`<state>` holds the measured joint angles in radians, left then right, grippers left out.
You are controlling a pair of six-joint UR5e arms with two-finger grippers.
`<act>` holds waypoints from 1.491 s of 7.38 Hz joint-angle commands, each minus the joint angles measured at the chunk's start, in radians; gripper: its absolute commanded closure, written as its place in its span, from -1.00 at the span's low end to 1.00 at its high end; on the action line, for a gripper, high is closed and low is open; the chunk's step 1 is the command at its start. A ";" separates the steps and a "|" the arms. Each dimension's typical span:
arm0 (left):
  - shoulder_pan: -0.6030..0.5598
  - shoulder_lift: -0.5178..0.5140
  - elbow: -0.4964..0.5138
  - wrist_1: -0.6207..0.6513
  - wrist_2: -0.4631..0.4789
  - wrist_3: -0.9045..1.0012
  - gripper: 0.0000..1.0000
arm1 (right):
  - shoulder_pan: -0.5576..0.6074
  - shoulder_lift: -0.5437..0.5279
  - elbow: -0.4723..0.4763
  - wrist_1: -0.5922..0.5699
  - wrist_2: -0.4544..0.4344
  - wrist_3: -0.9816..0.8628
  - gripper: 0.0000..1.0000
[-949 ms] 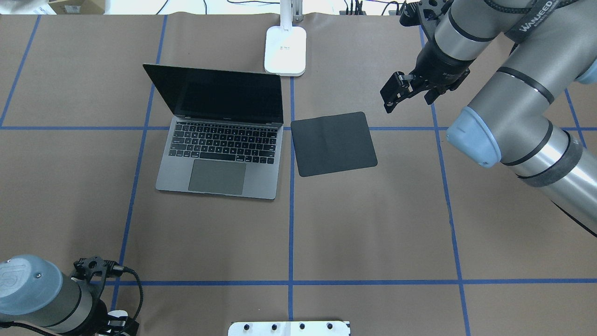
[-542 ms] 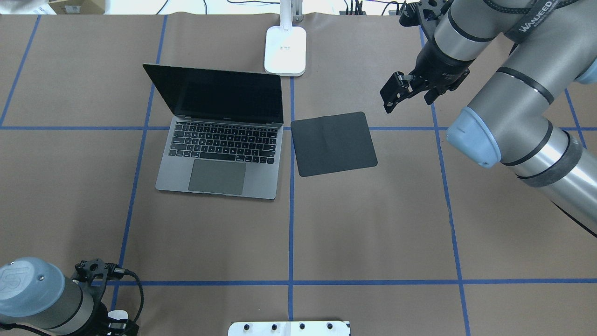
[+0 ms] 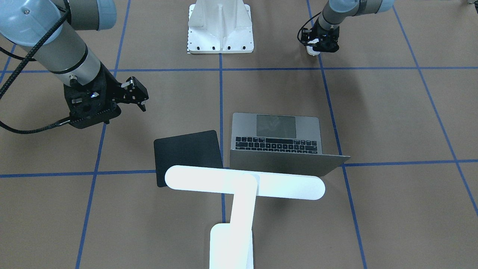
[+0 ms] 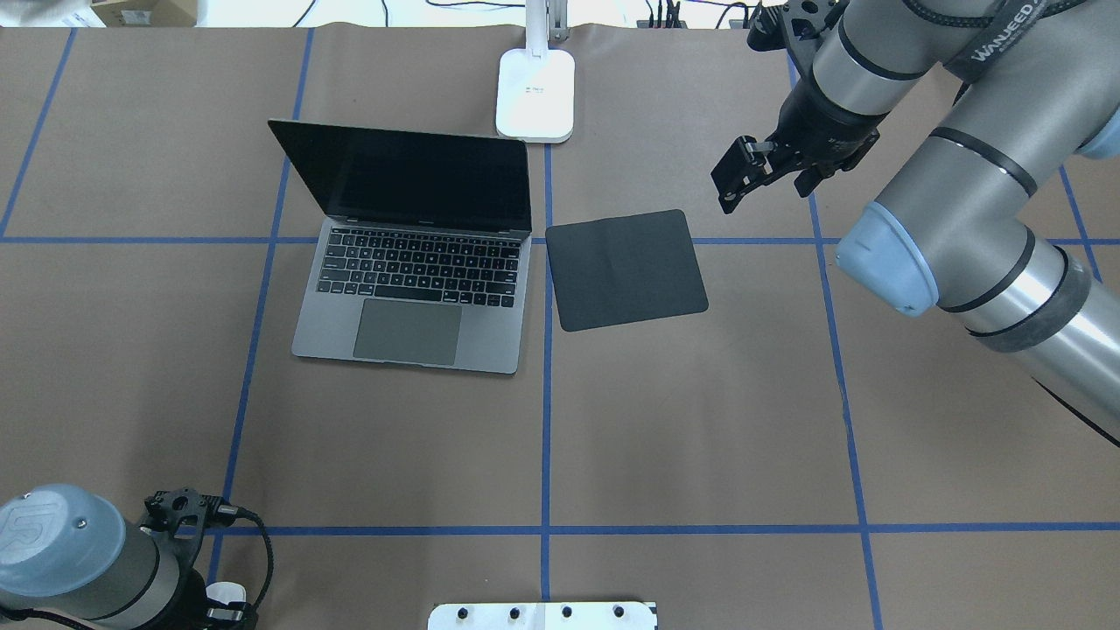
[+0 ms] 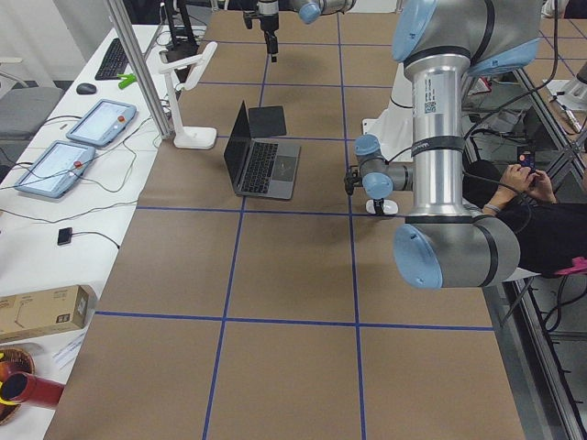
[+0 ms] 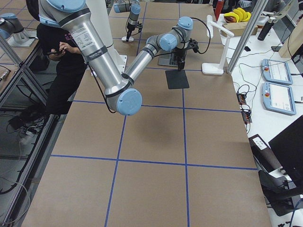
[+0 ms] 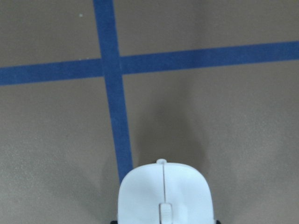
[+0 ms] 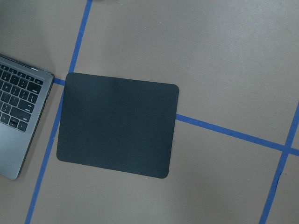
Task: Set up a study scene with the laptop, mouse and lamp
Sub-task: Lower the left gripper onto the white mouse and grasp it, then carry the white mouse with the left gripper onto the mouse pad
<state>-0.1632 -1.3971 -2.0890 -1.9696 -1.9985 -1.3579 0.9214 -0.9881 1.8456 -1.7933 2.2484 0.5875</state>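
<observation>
– Two grippers, one mouse. Which of them has it?

– My left gripper (image 3: pixel 324 44) is down at the near-left corner of the table (image 4: pixel 700 420), right over the mouse (image 7: pixel 163 196). From my wrist, the white shell sits dead centre between my fingers, its nose towards a crossing of blue tape. I cannot tell whether the fingers press its sides or only flank it. Only slivers of black show at that view's bottom edge.

– Why straddle it like that?

– The shell is glossy and low. I judge a centred hold across its flanks least likely to let it squirt out.

– And the right?

– My right gripper (image 4: pixel 763 175) hangs above the table off the far right corner of the black mat (image 8: pixel 117 123), fingers spread, holding nothing. Its camera looks straight down on the mat, so I take it to be watching the drop spot from out of the way.

– Anything on that mat?

– Nothing. I see no bin or tray on the table, so the mat is the nearest thing to a holder. It lies just beside the laptop (image 4: pixel 411 289), which is open with its keyboard towards me. The lamp (image 3: pixel 244 183) stands behind the screen at the table's far edge.

– What remains?

– By my reckoning, the laptop and lamp are set. The mouse has yet to be carried across to the mat.
</observation>
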 commanded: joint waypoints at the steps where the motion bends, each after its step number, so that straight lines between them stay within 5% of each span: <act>1: -0.012 0.001 -0.032 0.002 0.001 -0.001 -0.30 | -0.001 0.000 0.000 0.000 -0.001 0.000 -1.00; 5: -0.134 -0.064 -0.089 0.005 0.000 0.016 -0.31 | 0.022 -0.001 0.000 -0.001 -0.001 0.000 -0.99; 8: -0.243 -0.462 -0.068 0.451 -0.028 0.118 -0.30 | 0.057 -0.053 0.075 -0.003 -0.098 0.002 -1.00; 11: -0.370 -0.690 0.103 0.508 -0.031 0.233 -0.29 | 0.108 -0.107 0.076 -0.001 -0.090 0.002 -1.00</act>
<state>-0.4779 -1.9995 -2.0593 -1.4748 -2.0263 -1.1657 1.0144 -1.0734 1.9211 -1.7950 2.1583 0.5895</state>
